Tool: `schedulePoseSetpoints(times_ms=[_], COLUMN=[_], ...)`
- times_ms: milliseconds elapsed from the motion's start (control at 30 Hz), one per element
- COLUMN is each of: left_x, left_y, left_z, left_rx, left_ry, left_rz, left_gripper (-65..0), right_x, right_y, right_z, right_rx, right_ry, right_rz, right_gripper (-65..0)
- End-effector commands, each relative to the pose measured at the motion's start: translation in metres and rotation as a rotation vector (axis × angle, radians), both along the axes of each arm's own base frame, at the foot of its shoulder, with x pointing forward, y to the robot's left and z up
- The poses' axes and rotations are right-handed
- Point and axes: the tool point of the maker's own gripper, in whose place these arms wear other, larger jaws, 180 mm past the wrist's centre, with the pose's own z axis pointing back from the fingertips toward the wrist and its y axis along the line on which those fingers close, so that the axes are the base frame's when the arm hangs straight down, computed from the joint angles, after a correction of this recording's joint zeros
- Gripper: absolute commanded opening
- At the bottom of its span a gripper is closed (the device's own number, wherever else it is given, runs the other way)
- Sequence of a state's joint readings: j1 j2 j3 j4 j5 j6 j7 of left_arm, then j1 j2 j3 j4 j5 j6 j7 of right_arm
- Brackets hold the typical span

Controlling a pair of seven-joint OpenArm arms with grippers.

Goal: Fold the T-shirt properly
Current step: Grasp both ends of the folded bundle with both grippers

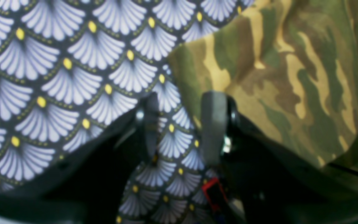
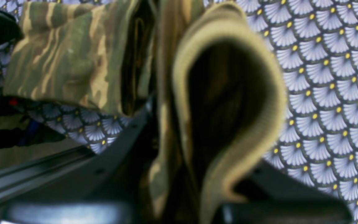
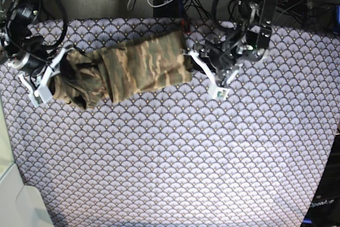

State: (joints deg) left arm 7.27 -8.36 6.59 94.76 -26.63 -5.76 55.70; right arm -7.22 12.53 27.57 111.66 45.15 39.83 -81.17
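1. Left wrist view: the left tool (image 1: pixel 182 124) stands with its two fingers apart and nothing between them; only the scallop-patterned cloth (image 1: pixel 57 77) shows in the gap; the T-shirt (image 1: pixel 284 77) lies just beside the right-hand finger, its camouflage edge passing behind that finger; whether the finger touches the fabric cannot be told.
2. Right wrist view: the right tool (image 2: pixel 179 174) is closed on the T-shirt (image 2: pixel 70 62); a bunch of fabric with the ribbed tan collar (image 2: pixel 238 102) rises out of the jaws, the collar loop standing open with a dark interior; the rest of the shirt extends away from the tool over the patterned cloth (image 2: pixel 328 93).
3. Base view: the T-shirt (image 3: pixel 138 65) lies as a narrow folded band on the far part of the bench (image 3: pixel 175 158); the right tool (image 3: pixel 56 75) grips the bunched end of the shirt; the left tool (image 3: pixel 204 65) sits at the opposite end of the shirt, jaws parted.
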Motion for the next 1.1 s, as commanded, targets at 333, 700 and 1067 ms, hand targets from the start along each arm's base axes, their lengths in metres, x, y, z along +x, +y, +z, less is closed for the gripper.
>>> schedulePoseSetpoints(times_ms=[333,700,1067], left_x=[-0.007,-0.010,-0.003], left_y=[-0.005,0.007,-0.008], left_z=[-0.009,-0.019,-0.032], left_rx=[-0.024,-0.013,-0.039], left_ry=[0.034,0.117,0.168], left_rz=[0.014,0.180,0.206], left_gripper=[-48.4,-64.7,-64.7], right_x=[0.009,0.011,0.022], right_y=[0.000,0.010,0.025], right_z=[0.021,0.029,0.057], right_rx=[-0.002,0.056,0.142], right_ry=[-0.079,-0.109,-0.195], right_rz=[0.018,0.044,0.122], right_gripper=[-64.0,-64.0,-64.0])
